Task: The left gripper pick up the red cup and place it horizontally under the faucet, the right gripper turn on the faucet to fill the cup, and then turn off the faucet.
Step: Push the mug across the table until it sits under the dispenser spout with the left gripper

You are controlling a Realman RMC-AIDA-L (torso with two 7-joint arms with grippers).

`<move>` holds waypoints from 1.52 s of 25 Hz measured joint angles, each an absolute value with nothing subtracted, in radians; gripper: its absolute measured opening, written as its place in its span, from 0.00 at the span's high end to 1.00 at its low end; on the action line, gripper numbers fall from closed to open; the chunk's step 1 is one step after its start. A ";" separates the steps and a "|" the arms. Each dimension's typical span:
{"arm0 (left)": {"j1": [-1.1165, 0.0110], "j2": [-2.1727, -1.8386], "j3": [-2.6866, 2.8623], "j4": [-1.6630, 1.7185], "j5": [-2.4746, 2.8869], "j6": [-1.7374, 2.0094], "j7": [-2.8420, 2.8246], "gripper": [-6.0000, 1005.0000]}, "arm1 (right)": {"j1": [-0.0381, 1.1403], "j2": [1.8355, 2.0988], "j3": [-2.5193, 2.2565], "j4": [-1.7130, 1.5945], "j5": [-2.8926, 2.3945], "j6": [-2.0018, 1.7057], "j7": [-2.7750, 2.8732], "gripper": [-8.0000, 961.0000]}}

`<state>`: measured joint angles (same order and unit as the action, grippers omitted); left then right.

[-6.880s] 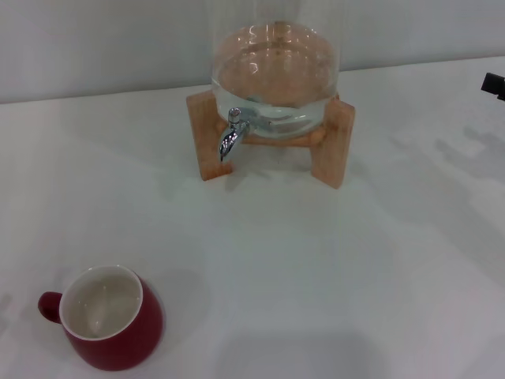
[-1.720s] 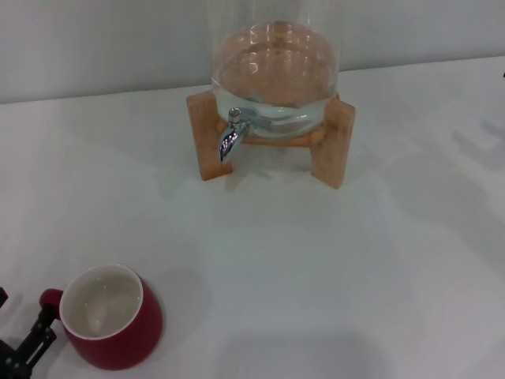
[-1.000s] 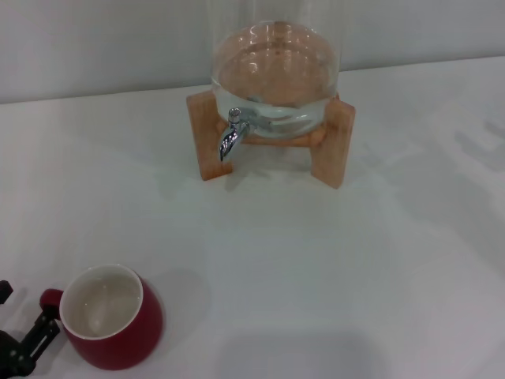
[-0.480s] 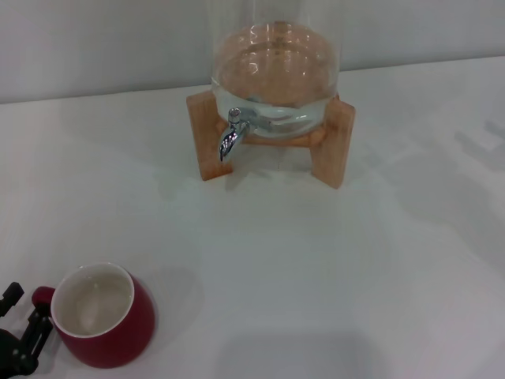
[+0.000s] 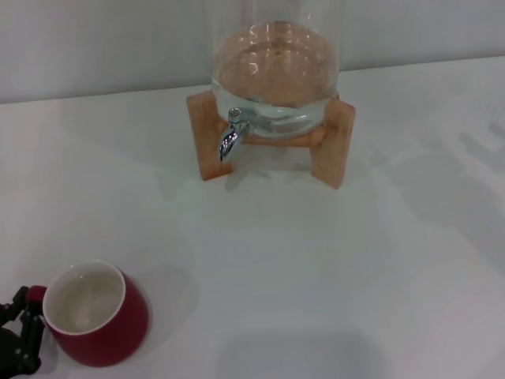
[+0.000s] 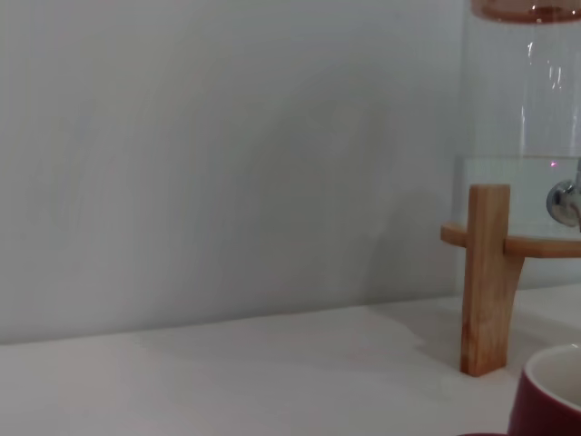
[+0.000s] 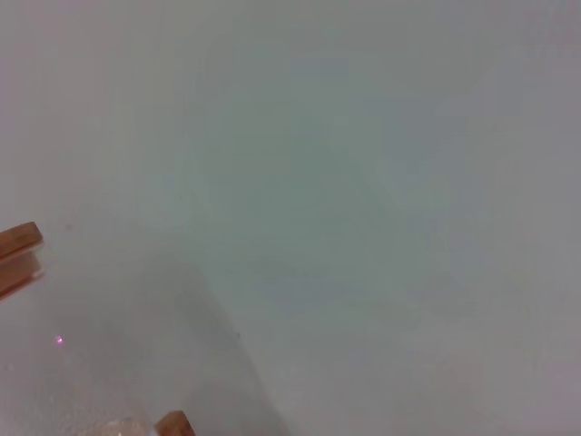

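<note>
Red cup (image 5: pixel 96 316) is sitting at the near left corner of the tabletop (image 5: pixel 316 260), well apart from the faucet (image 5: pixel 230 134), and the left gripper (image 5: pixel 20 339) is closing in on its handle side, its black fingers (image 5: pixel 31 328) seemingly pinching the small loop handle, though so little of them shows that whether they are clamped cannot be told. Gripping well is calling for a firm, centred hold on that handle, since the cup is appearing slightly tilted, and a level lift; the right gripper is showing in no view
</note>
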<state>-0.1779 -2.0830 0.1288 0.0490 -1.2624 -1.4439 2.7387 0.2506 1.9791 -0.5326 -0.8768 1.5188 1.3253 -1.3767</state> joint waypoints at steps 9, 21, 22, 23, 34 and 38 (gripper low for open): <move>-0.177 -2.083 0.128 0.049 -1.263 -1.447 2.738 0.85 | 0.250 1.980 -0.532 -0.876 1.520 1.329 -1.377 0.20; -0.194 -2.079 0.122 0.059 -1.269 -1.495 2.654 0.86 | 0.249 1.980 -0.532 -0.876 1.520 1.334 -1.377 0.20; -0.198 -2.079 0.122 0.062 -1.269 -1.496 2.642 0.86 | 0.248 1.980 -0.532 -0.876 1.520 1.336 -1.377 0.20; -0.203 -2.078 0.122 0.069 -1.270 -1.498 2.622 0.86 | 0.248 1.980 -0.532 -0.876 1.520 1.337 -1.377 0.20; -0.244 -2.078 0.123 0.132 -1.272 -1.513 2.513 0.86 | 0.240 1.983 -0.522 -0.876 1.520 1.353 -1.377 0.20; -0.259 -2.077 0.126 0.140 -1.272 -1.511 2.497 0.86 | 0.238 1.985 -0.519 -0.876 1.520 1.359 -1.377 0.20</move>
